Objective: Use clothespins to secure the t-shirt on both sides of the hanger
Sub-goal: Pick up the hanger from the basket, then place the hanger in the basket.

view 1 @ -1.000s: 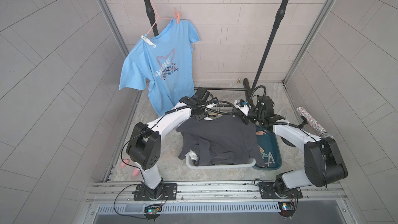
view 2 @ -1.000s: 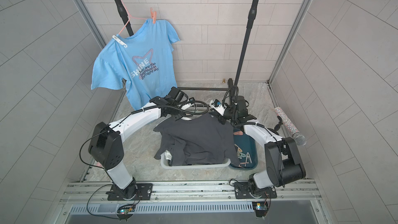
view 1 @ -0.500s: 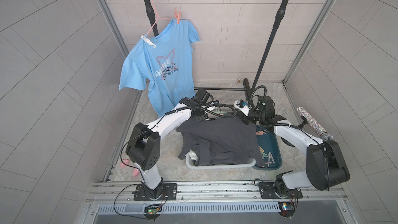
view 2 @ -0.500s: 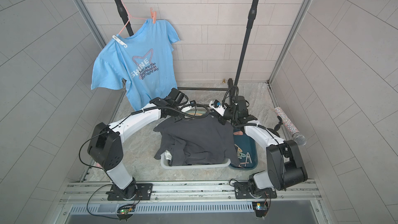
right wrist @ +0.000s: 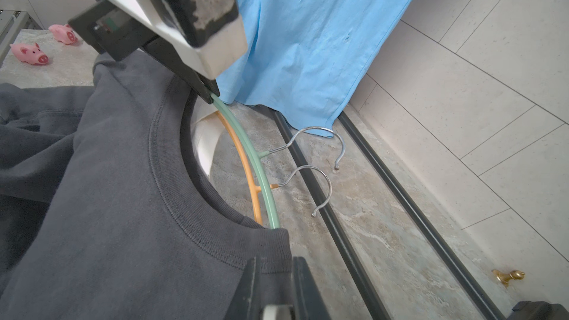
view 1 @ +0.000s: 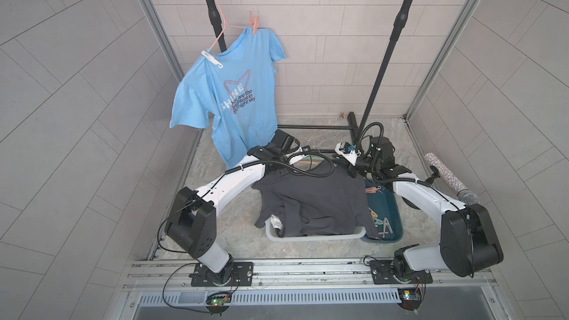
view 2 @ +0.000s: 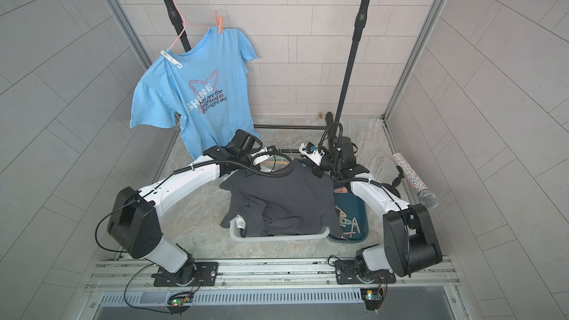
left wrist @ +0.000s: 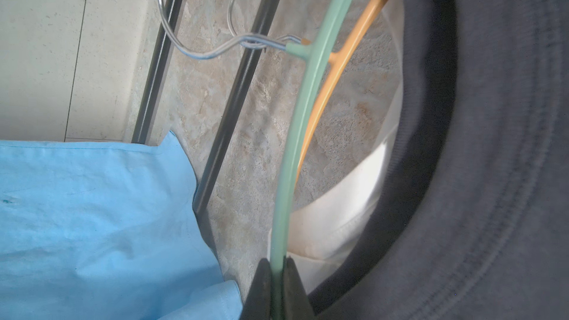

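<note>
Left claw (left wrist: 277, 267) has just snapped shut on the mint green hanger (left wrist: 303, 103), and the right claw (right wrist: 272, 267) holds a whitish clothespin at the dark grey t-shirt's collar, with the hanger already in the shirt and pegging under way. The other clothespins (view 1: 381, 224) wait in the teal tray (view 1: 388, 201) by the right arm. The hung blue t-shirt (view 1: 246, 66) reads "SHINE you are the brightest in the night sky"

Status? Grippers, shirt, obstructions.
Left gripper shut on green hanger. Right gripper shut on clothespin at grey shirt collar. Clothespins loose in teal tray. Orange hanger lies against green one.
</note>
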{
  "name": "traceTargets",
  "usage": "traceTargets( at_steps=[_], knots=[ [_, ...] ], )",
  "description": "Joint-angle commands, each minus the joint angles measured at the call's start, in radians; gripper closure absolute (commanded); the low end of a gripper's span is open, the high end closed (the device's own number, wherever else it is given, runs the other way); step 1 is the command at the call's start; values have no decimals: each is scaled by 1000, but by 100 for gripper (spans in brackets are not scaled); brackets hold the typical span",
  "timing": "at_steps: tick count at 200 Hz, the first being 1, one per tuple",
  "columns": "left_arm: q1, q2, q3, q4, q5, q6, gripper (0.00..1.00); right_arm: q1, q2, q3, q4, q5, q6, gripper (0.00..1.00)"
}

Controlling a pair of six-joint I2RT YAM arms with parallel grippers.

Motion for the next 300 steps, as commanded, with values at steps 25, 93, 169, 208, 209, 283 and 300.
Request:
traceTargets(
  at_steps=[25,93,169,208,209,283,300],
  knots=[
    [1,-75,-38,26,39,23,100,12,-33,-38,29,-22,-17,97],
    [2,-161,-102,82,124,-44,100,13,-53,-106,189,-32,18,97],
    [10,-215,-136,100,174,-49,100,7,-115,-135,221,-11,37,69],
    [10,-221,-161,106,172,-3,100,7,-186,-103,126,37,107,45],
    [10,-221,-162,107,173,-3,100,7,-189,-102,121,39,107,45],
    [11,-142,-138,95,167,-5,100,103,-478,-129,8,541,719,47],
    [11,-117,-127,91,152,-26,100,106,-561,-149,-140,740,951,59]
  ],
)
